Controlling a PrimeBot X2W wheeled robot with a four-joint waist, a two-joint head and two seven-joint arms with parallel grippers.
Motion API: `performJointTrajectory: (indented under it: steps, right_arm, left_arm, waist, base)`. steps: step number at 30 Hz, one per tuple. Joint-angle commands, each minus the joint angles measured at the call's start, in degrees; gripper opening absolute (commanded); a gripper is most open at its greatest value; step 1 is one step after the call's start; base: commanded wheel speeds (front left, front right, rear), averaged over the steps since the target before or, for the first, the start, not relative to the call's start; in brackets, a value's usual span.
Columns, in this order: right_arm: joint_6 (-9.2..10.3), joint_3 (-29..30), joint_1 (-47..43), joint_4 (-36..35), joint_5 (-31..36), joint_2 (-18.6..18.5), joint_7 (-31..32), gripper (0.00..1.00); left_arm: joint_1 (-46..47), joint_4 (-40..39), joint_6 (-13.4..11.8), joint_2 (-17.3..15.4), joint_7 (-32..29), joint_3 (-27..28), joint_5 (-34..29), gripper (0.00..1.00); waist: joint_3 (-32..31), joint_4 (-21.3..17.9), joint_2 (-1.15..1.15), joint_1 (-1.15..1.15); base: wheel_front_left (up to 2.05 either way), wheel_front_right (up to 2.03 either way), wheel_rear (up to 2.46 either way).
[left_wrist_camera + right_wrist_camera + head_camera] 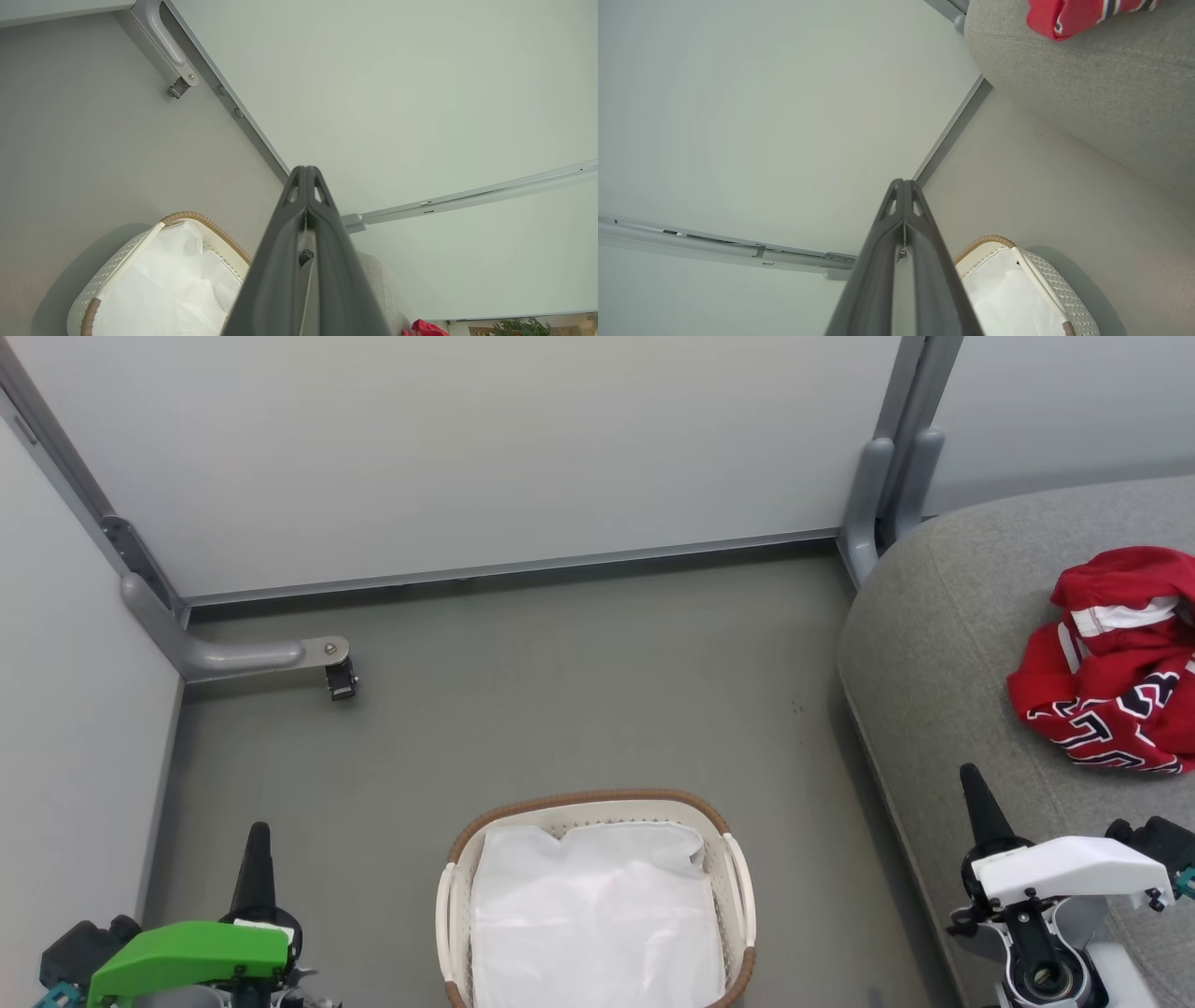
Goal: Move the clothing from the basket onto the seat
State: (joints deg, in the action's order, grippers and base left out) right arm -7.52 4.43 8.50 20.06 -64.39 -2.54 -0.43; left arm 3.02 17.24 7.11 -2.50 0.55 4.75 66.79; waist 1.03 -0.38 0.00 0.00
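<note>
While the basket (597,800) holds a white sheet (597,915), the crumpled red clothing (1116,663), white-striped and dark-lettered, lies on the seat (943,644), inward of its rounded corner; left gripper (259,833) and right gripper (972,777) point forward, clenched empty.

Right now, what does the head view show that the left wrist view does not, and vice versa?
Head view extra: the right gripper, jaws shut, and dark letters on the red sports clothing lying on the large grey fabric seat. Left wrist view extra: green plant leaves at its lower right. Shared: the oval white perforated plastic basket with brown woven rim, the flat white sheet in it, the left gripper, jaws shut.
</note>
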Motion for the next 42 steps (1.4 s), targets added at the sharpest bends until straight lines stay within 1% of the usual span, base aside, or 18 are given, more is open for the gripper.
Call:
performJointTrajectory:
  steps: [1,21,42]
  right_arm:
    - [0.03,0.24,-0.52,-0.93,-1.59,-0.34,0.42,0.0]
    - [0.03,1.08,-1.32,-3.1,-12.43,-0.4,3.13,0.0]
    - [0.03,1.77,-2.09,-4.99,-21.86,-0.46,5.57,0.0]
  left_arm:
    - [1.42,-0.56,0.34,-0.4,-0.44,0.25,1.38,0.0]
    - [2.35,-1.76,0.45,-0.47,-3.17,0.94,11.4,0.0]
    - [3.14,-2.72,0.45,-0.53,-5.65,1.57,20.04,0.0]
  waist:
    - [-0.02,0.01,0.0,0.0]
    - [-0.31,0.14,0.0,0.0]
    - [-0.62,0.27,0.0,0.0]
  base:
    - [0.0,0.0,0.0]
    - [0.0,0.0,0.0]
    - [0.0,0.0,0.0]
